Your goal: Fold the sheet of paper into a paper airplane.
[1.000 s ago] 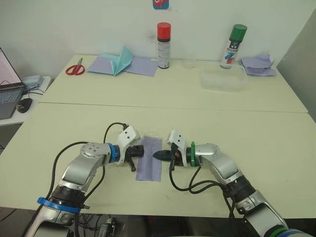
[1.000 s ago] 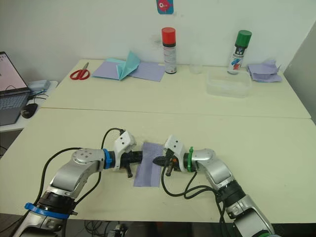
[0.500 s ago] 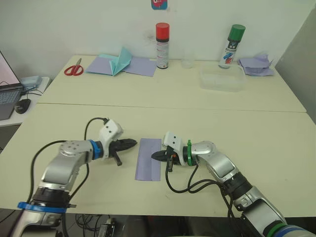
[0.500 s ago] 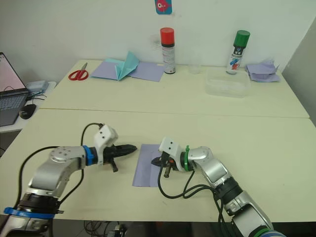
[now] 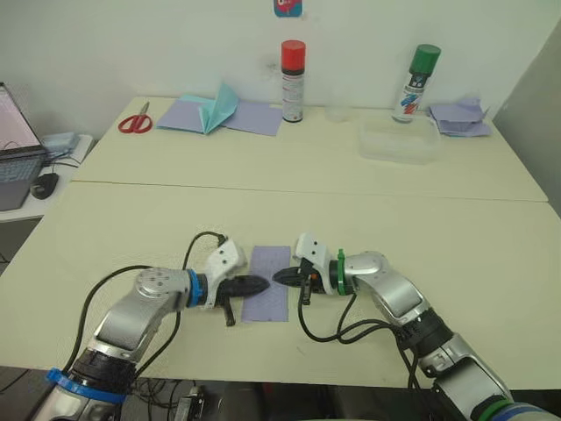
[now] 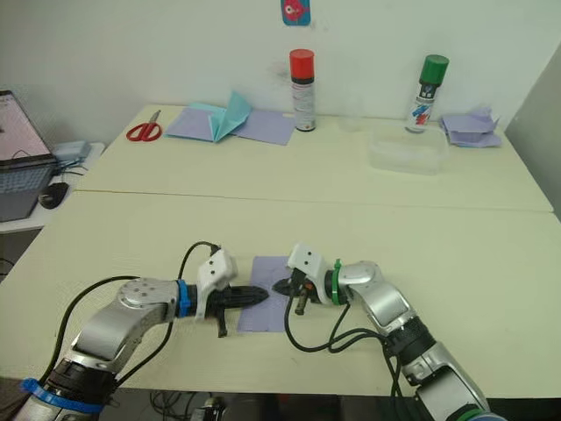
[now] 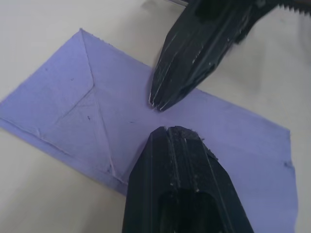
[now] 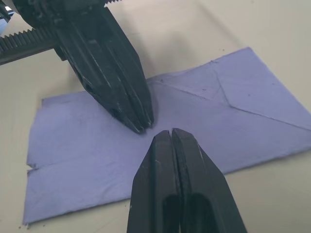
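The sheet of paper (image 5: 269, 282) lies flat on the near table as a narrow lavender-blue rectangle with diagonal creases at one end (image 7: 73, 109). My left gripper (image 5: 262, 285) is shut, its tip over the sheet's left half. From the other side my right gripper (image 5: 278, 275) is shut too, its tip over the sheet's right edge. The two tips point at each other a short gap apart (image 8: 170, 132). I cannot tell whether either tip touches the paper. The paper airplane is not yet finished.
On the far table are red scissors (image 5: 134, 121), wide lavender sheets with a teal folded shape (image 5: 219, 110), a red-capped can (image 5: 292, 81), a green-capped can (image 5: 417, 81), a clear tub (image 5: 398, 139) and crumpled lavender paper (image 5: 460, 116). A laptop (image 5: 16, 158) sits at the far left.
My left gripper, drawn back to the left of the sheet half a second ago, has come back right and now reaches over it. The right gripper has stayed at the sheet's right edge.
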### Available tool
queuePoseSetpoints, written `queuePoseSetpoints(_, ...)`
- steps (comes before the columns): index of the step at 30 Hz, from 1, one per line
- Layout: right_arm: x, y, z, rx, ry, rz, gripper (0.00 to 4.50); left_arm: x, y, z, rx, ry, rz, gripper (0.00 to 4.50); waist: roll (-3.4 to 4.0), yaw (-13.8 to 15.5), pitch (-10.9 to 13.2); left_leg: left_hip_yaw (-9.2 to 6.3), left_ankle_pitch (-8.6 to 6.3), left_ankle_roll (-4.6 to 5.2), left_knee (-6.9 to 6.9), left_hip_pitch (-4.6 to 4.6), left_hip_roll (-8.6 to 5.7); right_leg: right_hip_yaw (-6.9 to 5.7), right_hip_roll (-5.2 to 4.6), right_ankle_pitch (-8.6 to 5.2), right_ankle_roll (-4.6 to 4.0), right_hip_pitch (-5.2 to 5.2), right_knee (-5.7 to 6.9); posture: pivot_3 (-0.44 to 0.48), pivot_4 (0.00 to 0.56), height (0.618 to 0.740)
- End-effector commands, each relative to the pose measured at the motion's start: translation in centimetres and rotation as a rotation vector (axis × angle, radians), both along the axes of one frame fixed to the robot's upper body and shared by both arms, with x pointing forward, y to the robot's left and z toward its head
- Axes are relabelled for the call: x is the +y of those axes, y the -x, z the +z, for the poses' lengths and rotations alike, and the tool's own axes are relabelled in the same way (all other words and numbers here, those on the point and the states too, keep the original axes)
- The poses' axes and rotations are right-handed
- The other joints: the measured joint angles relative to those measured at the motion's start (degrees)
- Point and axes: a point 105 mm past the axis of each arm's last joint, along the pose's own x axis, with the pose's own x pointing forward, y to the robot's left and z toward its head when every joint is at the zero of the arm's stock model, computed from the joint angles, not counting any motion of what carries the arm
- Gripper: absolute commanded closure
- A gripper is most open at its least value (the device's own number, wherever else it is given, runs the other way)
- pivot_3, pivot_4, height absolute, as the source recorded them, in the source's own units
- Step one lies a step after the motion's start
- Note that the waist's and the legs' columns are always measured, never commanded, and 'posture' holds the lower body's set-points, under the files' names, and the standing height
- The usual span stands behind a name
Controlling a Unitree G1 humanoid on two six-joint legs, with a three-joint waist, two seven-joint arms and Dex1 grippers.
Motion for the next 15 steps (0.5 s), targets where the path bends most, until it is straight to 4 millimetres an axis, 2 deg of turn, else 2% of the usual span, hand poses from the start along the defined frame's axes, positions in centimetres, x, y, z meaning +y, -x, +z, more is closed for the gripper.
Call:
queuePoseSetpoints(1,-1.5,0.2,0.0,0.021,0.009,-0.036,4.48,1.8,0.8,-3.0,0.071,-0.108,0.027,4.5,0.03,0.0,-0.1,0.01,-0.01,0.02,0.0,0.01,0.01,0.01,-0.08,0.0,0.0,0.0,0.01,0.0,0.15,0.74)
queuePoseSetpoints(3,-1.8,0.5,0.3,0.019,0.002,-0.03,4.48,1.9,0.9,-3.2,0.073,-0.106,0.028,4.5,0.02,0.0,-0.2,0.01,-0.02,0.04,0.0,0.01,-0.01,0.02,-0.13,0.0,0.0,0.01,0.01,0.0,0.15,0.74)
queuePoseSetpoints(8,-2.6,2.3,2.7,0.024,-0.09,0.095,4.48,1.8,0.6,-3.0,0.056,-0.077,0.021,4.5,0.04,0.0,-0.2,-0.01,-0.02,0.06,0.0,0.01,-0.04,0.0,-0.13,-0.01,0.01,0.01,0.01,0.0,0.15,0.74)
queuePoseSetpoints(15,-2.2,3.1,1.6,0.063,-0.088,0.149,4.48,1.3,0.5,-3.2,0.043,-0.077,-0.012,4.5,0.03,0.0,-0.2,-0.03,-0.02,0.07,0.0,0.02,-0.06,0.0,-0.06,-0.02,0.03,0.02,0.01,0.0,0.15,0.74)
